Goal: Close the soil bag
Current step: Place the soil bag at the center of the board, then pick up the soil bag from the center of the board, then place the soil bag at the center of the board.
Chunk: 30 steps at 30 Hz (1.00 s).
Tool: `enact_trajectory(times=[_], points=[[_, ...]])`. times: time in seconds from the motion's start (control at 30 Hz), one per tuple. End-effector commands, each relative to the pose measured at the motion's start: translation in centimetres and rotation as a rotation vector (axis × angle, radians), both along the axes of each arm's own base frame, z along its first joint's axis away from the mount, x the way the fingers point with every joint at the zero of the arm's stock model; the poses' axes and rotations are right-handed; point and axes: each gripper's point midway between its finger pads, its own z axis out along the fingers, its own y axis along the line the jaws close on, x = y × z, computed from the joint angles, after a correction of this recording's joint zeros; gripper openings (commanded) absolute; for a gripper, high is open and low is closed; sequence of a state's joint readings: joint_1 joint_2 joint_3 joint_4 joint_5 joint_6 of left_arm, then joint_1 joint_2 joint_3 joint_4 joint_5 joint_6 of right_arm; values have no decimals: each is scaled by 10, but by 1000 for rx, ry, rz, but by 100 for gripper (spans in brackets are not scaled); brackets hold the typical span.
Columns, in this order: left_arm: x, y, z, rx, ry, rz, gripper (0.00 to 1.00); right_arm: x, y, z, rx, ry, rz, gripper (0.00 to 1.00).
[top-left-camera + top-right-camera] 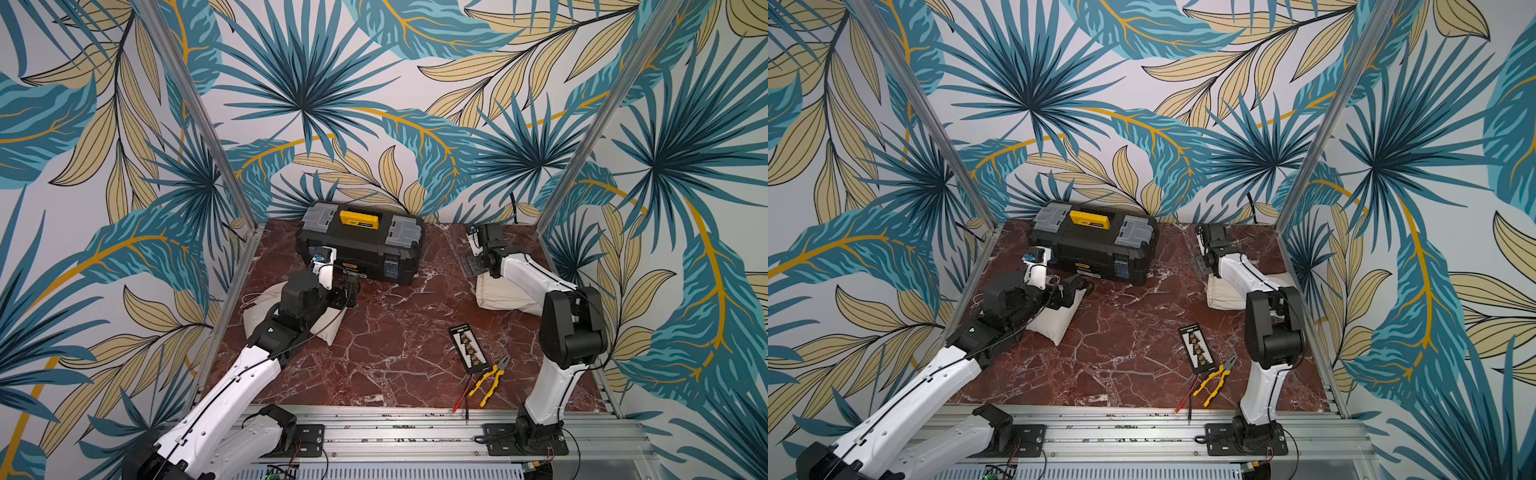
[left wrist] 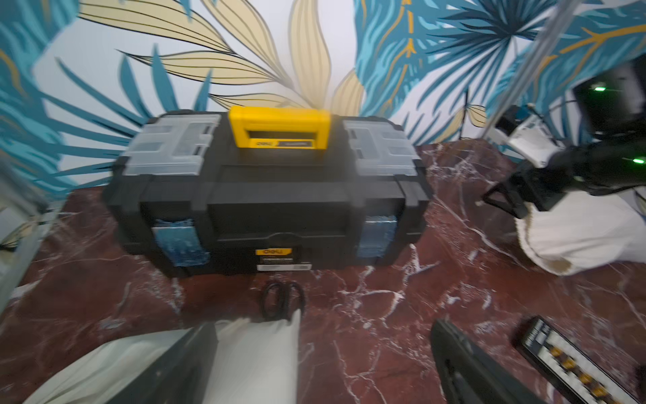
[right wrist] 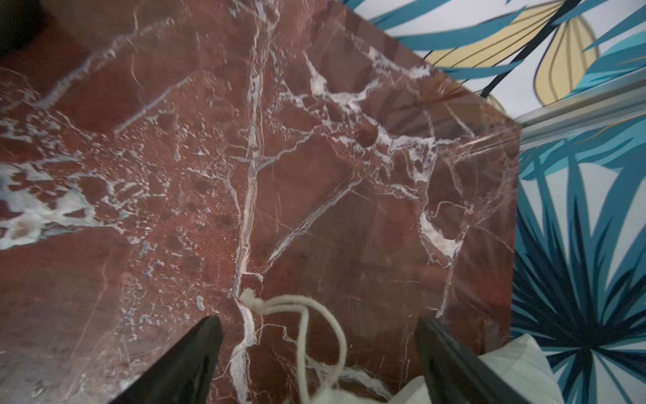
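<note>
Two cream cloth bags lie on the red marble table; I cannot tell which is the soil bag. The left bag [image 1: 328,328] [image 1: 1054,320] [image 2: 258,353] lies under my left arm. My left gripper [image 1: 350,291] [image 1: 1072,286] [image 2: 323,328] hangs open over its far corner, holding nothing. The right bag [image 1: 507,296] [image 1: 1225,296] [image 2: 576,241] [image 3: 517,356] has a gathered mouth. Its white drawstring [image 3: 335,325] loops loose on the table and ends in a knot [image 3: 250,299]. My right gripper [image 1: 471,266] [image 1: 1200,266] [image 3: 318,321] stands open above the string, touching nothing.
A black toolbox with a yellow handle [image 1: 361,245] [image 2: 272,196] stands at the back. A black cable coil [image 2: 281,299] lies in front of it. A black card of gold parts [image 1: 467,347], yellow pliers [image 1: 492,378] and thin probes [image 1: 461,399] lie front right.
</note>
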State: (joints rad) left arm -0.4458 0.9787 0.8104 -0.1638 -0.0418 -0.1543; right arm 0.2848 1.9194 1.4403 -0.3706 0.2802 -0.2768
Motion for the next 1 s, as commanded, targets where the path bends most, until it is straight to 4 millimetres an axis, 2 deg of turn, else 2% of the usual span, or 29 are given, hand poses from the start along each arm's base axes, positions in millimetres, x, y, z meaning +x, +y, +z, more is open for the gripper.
enact_trajectory(times=[0.0, 0.03, 0.07, 0.17, 0.2, 0.27, 0.3, 0.4, 0.53, 0.63, 0.7, 0.8, 0.97], points=[[-5, -31, 16, -68, -26, -112, 100, -5, -5, -15, -18, 82, 2, 77], [-5, -37, 16, -72, -25, -124, 100, -5, -4, -17, -8, 100, 4, 68], [-6, -42, 16, -74, -26, -137, 100, -5, -1, -17, 10, 110, 9, 55], [-8, -56, 18, -84, -24, -173, 100, 0, 3, 6, 60, 65, -4, 4], [-9, -61, 20, -91, -28, -189, 100, 2, 7, 20, 86, 29, -7, 0], [-12, -75, 26, -104, -42, -228, 100, 1, 18, 56, 145, -68, 8, 0], [-14, -84, 28, -110, -51, -253, 100, -3, 28, 88, 196, -146, 29, 0], [-17, -106, 36, -120, -75, -305, 100, -20, 50, 146, 285, -292, 80, 0], [-20, -143, 47, -121, -90, -388, 100, -43, 76, 203, 388, -423, 142, 0], [-20, -169, 56, -144, -116, -436, 100, -62, 97, 235, 481, -506, 199, 0], [-19, -185, 62, -184, -131, -466, 100, -72, 111, 245, 532, -531, 233, 0], [-14, -197, 66, -249, -130, -472, 100, -84, 133, 253, 609, -552, 276, 0], [-8, -197, 59, -289, -112, -429, 100, -101, 163, 255, 759, -562, 332, 0]])
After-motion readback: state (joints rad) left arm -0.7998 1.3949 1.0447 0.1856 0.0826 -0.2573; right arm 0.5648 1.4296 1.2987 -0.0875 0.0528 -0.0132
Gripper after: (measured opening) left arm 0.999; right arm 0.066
